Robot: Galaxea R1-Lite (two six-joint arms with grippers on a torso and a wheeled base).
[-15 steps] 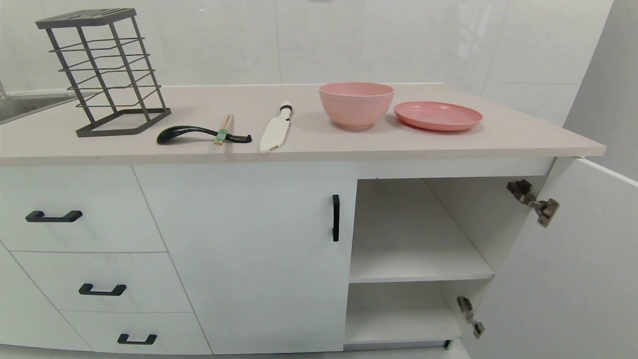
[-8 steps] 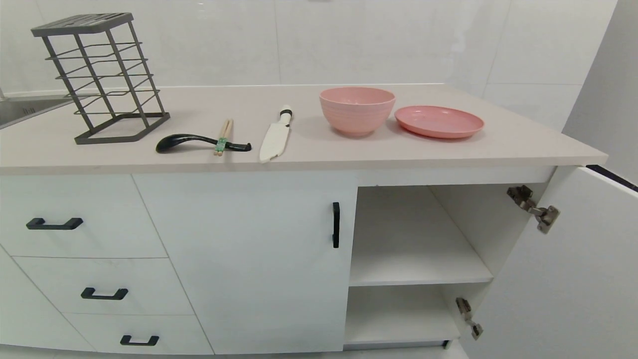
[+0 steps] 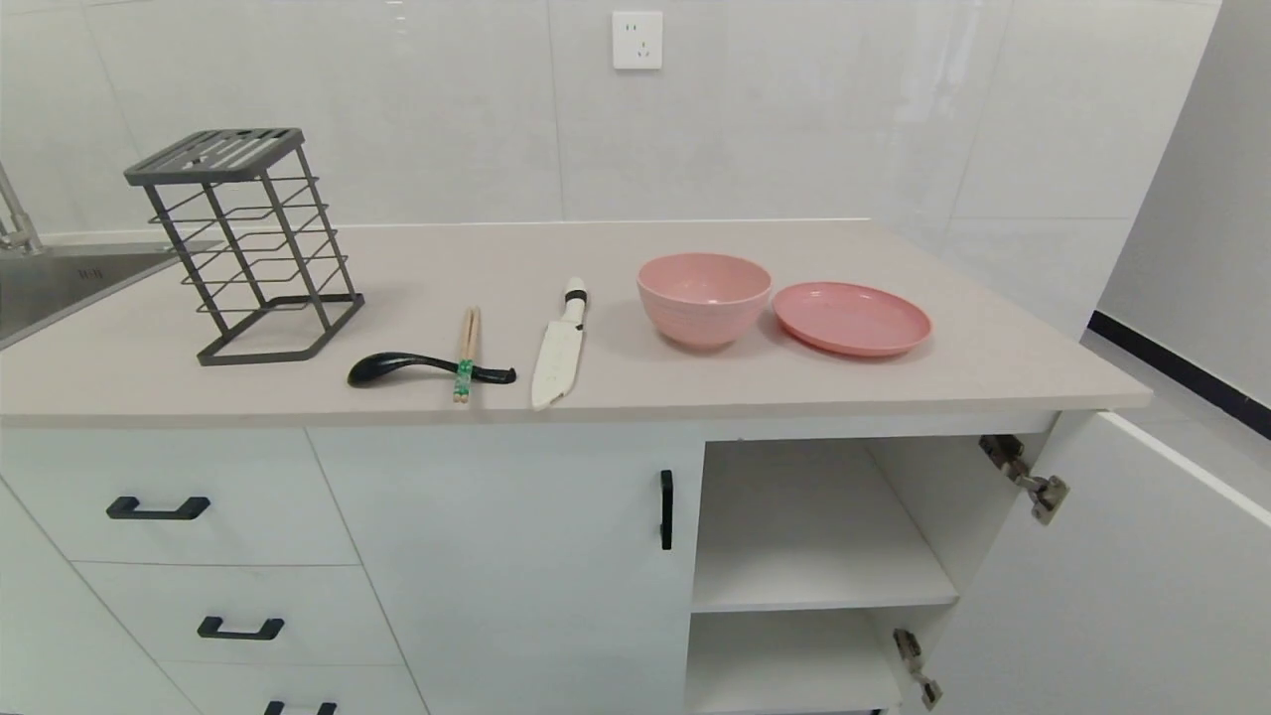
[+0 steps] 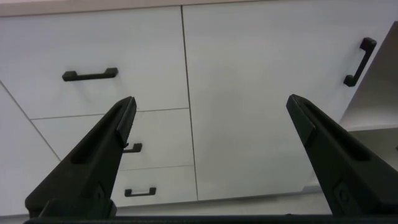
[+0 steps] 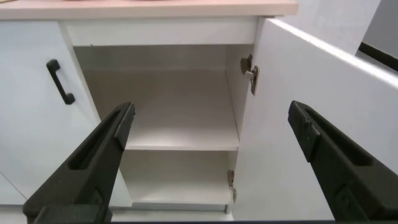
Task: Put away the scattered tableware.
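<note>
Head view: rack [image 3: 213, 156] near spoon [image 3: 371, 371]; left end effector [image 4: 211, 99], right end effector [image 5: 211, 106] agape.

- The head camera is lifting, so the whole view is shifting: the counter [image 3: 894, 387] is sitting lower and showing more of its top.
- The bowl [image 3: 704, 298] is showing more of its inside.
- A wall socket [image 3: 636, 40] is coming into view above the counter's back edge.
- More of the tap [image 3: 15, 223] is showing by the sink [image 3: 60, 283].
- The lowest drawer handle [image 3: 298, 708] is slipping toward the view's bottom.
</note>
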